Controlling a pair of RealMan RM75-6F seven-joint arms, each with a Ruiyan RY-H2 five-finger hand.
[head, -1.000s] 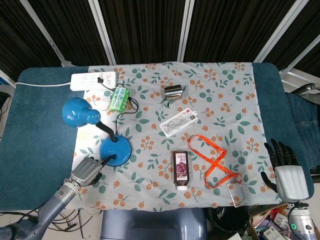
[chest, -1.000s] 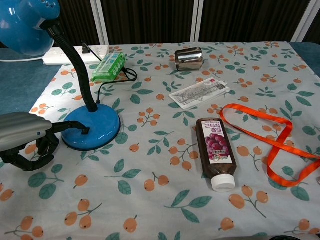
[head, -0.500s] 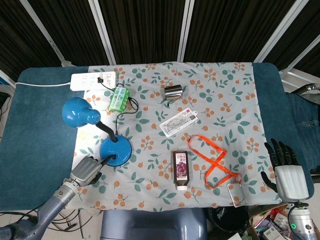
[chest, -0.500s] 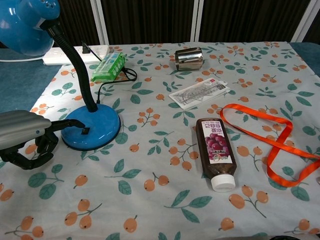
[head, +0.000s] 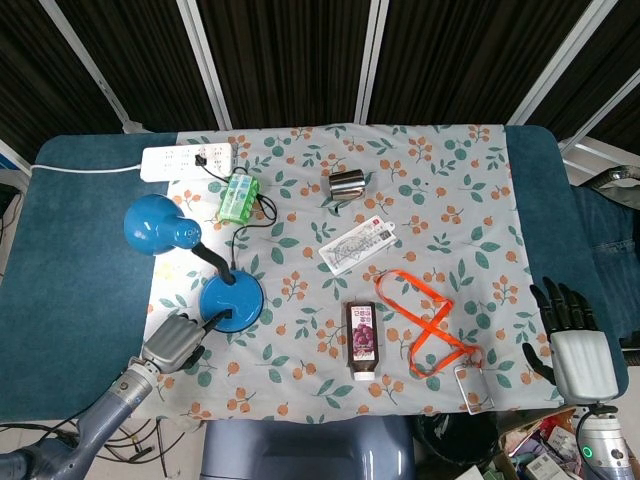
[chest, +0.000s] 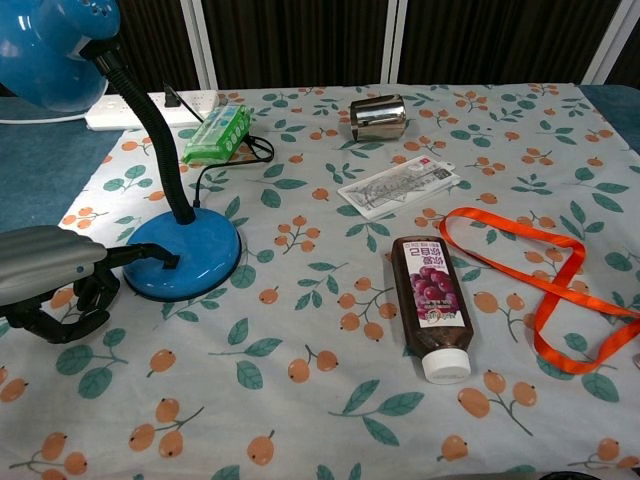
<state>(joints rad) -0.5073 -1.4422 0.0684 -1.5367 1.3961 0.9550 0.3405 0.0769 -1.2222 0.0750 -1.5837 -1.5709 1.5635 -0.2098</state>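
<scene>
A blue desk lamp stands at the table's left, its round base (head: 232, 298) (chest: 185, 255) on the flowered cloth and its shade (head: 150, 225) bent out to the left. My left hand (head: 172, 343) (chest: 50, 275) lies low beside the base; one outstretched finger (chest: 140, 255) touches the switch on top of the base and the others are curled in, holding nothing. My right hand (head: 575, 345) hangs off the table's right edge with fingers spread and nothing in it; the chest view does not show it.
A white power strip (head: 190, 160) and a green pack (head: 240, 197) lie behind the lamp, its cord running to them. A metal cup (head: 347, 185), a printed card packet (head: 359, 244), a dark juice bottle (head: 362, 338) and an orange lanyard (head: 425, 310) occupy the middle and right.
My left hand has not moved, its finger still on the lamp base. The right hand and the objects have not moved.
</scene>
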